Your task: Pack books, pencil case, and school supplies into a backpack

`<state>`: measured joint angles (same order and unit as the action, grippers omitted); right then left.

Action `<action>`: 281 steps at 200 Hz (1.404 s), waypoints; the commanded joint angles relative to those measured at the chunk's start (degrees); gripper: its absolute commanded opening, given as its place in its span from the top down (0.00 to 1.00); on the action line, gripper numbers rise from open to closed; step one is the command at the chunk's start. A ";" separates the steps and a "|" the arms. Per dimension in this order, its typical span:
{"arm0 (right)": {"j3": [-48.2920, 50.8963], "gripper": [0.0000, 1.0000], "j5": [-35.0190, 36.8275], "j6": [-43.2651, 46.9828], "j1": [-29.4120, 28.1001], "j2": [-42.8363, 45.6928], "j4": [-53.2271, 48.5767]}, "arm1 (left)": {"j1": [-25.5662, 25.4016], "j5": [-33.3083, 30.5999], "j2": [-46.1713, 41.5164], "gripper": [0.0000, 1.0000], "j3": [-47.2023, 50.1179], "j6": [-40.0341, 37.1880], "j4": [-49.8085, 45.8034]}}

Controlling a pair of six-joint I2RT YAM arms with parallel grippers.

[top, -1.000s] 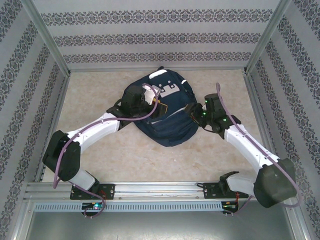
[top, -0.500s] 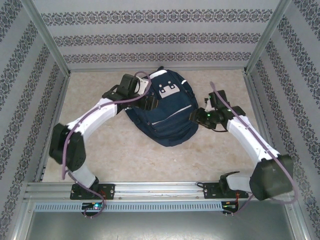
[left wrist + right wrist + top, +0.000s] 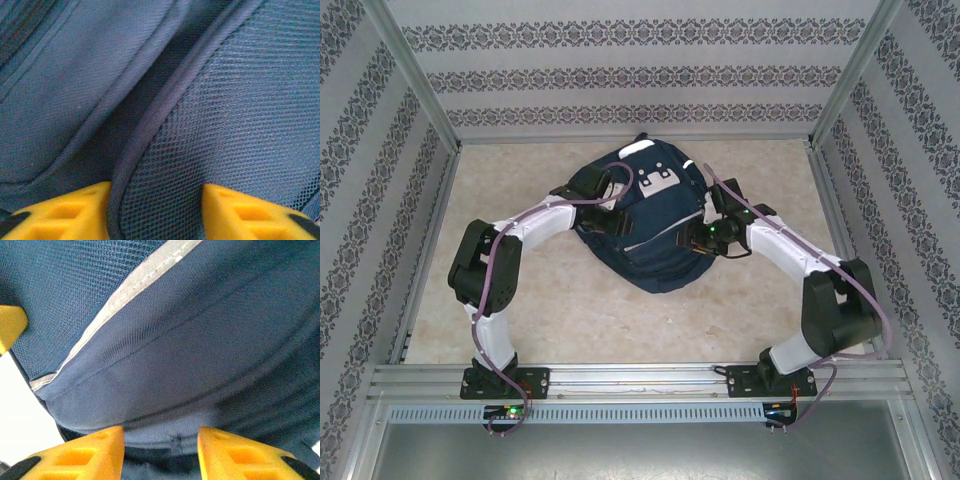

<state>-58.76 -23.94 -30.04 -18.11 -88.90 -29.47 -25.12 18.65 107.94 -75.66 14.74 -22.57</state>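
The navy-blue backpack lies in the middle of the table with its white patches facing up. My left gripper presses onto its upper left side. In the left wrist view the yellow fingers stand partly apart, and between them lie flat mesh and a piping edge, so the left gripper is open. My right gripper is against the backpack's right side. Its fingers straddle a fabric fold below a white trim stripe, and the right gripper is open. No books, pencil case or school supplies are in sight.
Beige tabletop surrounds the backpack. Patterned walls with metal posts close in the left, right and back. The arm bases sit on a metal rail at the near edge.
Both arms have swung inward onto the backpack. The left gripper pulled back, opened wide, then came down on the upper left side and narrowed. The right gripper moved up against the right side.
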 commanded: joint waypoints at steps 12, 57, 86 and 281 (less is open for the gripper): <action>-4.42 0.72 -4.42 5.49 1.64 -4.85 3.22 | -0.71 5.39 -2.92 0.64 5.98 4.03 7.36; -8.28 0.80 -5.97 10.21 2.72 -11.26 4.35 | -0.89 4.86 -7.77 0.83 13.71 4.64 9.38; -11.83 0.81 -7.85 13.70 2.80 -14.96 4.90 | -2.30 7.99 -13.28 0.95 19.84 6.88 13.49; -6.59 0.02 37.22 10.79 7.57 8.91 -13.81 | -8.97 9.18 -11.30 0.42 11.53 -73.83 6.64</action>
<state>-67.42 4.21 -19.14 -12.47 -83.77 -36.12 -31.83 30.74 95.02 -63.79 -50.17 -20.05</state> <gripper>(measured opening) 0.982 0.570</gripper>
